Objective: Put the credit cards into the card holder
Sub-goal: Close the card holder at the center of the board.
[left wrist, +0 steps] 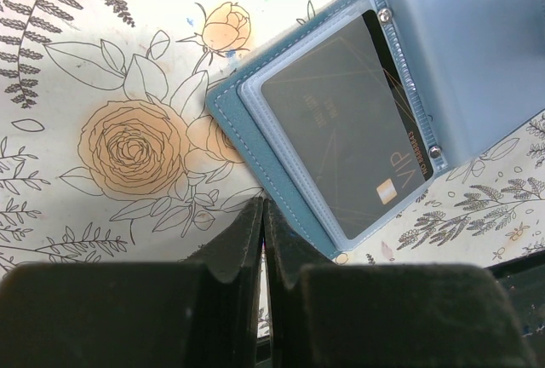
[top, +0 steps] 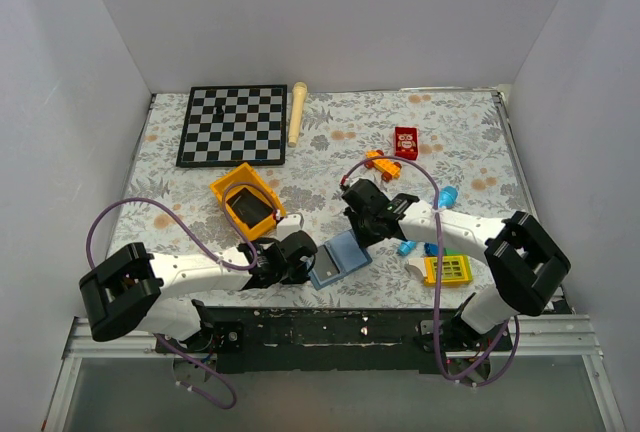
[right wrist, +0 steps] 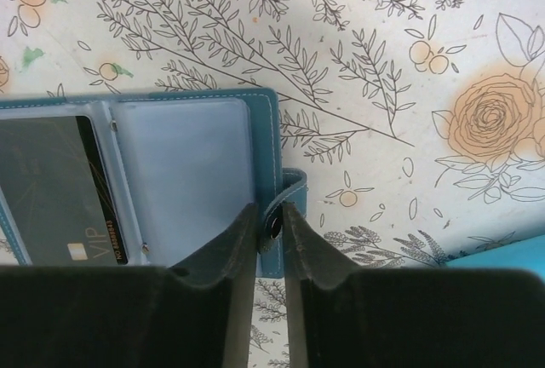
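At card holder [top: 338,257], right gripper [right wrist: 270,215] low (pinching edge)

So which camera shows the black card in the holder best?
Left wrist: the card lies whole and large under a clear sleeve of the open holder. Right wrist shows only part of the card, cut off at the left edge. From the top, the holder is small and the card too tiny to tell.

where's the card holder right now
In the top view the card holder lies open near the table's front edge, centre, between the left gripper and the right gripper, which grips its snap tab.
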Robot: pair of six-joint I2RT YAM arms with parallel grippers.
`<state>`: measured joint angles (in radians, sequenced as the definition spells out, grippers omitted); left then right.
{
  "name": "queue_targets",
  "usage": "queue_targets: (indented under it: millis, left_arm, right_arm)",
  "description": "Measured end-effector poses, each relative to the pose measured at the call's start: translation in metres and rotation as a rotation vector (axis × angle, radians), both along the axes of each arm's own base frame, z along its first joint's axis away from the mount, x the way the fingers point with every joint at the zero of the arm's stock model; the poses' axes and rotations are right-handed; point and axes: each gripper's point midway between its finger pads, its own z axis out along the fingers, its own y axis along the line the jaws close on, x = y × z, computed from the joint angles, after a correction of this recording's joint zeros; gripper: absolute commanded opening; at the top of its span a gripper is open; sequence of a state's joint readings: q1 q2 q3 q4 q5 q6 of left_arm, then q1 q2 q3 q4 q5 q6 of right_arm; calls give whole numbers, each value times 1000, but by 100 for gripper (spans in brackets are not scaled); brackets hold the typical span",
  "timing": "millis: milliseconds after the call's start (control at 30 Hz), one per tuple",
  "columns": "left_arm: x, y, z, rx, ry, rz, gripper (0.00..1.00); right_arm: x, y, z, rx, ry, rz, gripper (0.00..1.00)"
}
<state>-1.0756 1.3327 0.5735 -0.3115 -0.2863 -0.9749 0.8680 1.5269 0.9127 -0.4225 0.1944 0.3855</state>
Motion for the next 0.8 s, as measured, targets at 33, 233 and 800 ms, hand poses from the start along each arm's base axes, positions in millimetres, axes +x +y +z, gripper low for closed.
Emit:
queue_targets:
  millis: [33, 233, 800]
  left_arm:
    - [0, 0, 0, 1, 0, 0, 1]
    - [1, -1, 0, 10, 0, -12, 1]
    - [21, -45, 1, -2, -25, -84, 0]
  right_arm:
    - [1, -1, 0, -4, -3, -3, 16]
    - [2, -7, 3, -23, -19, -21, 2]
    - [-17, 2, 72, 254, -72, 16, 1]
